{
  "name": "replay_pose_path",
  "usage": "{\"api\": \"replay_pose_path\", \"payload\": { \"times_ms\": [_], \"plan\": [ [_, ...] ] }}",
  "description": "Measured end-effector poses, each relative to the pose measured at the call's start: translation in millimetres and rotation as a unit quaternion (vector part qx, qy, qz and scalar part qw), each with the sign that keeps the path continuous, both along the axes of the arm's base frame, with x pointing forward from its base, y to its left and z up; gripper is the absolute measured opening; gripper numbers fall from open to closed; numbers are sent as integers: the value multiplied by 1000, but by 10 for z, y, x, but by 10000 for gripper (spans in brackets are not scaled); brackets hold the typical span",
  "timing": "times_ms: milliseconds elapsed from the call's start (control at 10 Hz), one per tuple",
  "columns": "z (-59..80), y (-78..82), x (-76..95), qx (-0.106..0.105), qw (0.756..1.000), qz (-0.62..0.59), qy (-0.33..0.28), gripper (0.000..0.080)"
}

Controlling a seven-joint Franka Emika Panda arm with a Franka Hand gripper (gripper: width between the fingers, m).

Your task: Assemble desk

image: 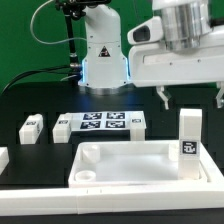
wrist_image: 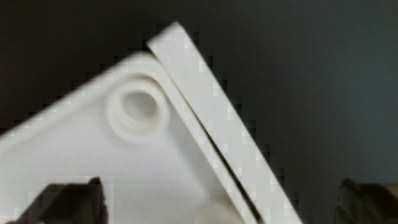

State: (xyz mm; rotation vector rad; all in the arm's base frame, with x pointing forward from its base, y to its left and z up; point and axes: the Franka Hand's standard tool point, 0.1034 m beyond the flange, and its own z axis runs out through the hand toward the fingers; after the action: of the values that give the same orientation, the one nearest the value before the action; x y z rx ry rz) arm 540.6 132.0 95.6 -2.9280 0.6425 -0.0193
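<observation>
Pincer [image: 193,98] is spread wide with nothing between the fingers. It hangs over the exterior view's right side, above an upright leg [image: 188,135]. That leg stands at the near right corner of the tabletop [image: 130,160]; can't tell if it is seated in a socket. The tabletop lies flat on the black worktop [image: 30,100] at the near centre, rim up. A round socket [image: 87,176] is visible at its near left corner. Behind it lies the marker board [image: 100,123], with 2 lying legs [image: 32,127] to its left and 1 more [image: 138,122] just beside its right. Wrist view shows the pincer [wrist_image: 217,205] above a tabletop [wrist_image: 107,150] corner with its socket [wrist_image: 137,105]. A thin white strip [wrist_image: 214,130] runs just beside that edge.
</observation>
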Motion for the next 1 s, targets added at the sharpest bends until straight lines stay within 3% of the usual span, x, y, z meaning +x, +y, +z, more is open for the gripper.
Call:
{"api": "replay_pose_path", "payload": {
  "times_ms": [100,200,500,800,1000],
  "plan": [
    [-102,-49,-170,-15,998,61,3,649],
    [-140,-84,-225,-25,995,95,-9,649],
    [-171,-131,-235,-26,987,159,-14,649],
    [-398,-729,-451,-17,987,161,27,649],
    [-421,-824,-606,18,981,152,116,649]
  ]
}}
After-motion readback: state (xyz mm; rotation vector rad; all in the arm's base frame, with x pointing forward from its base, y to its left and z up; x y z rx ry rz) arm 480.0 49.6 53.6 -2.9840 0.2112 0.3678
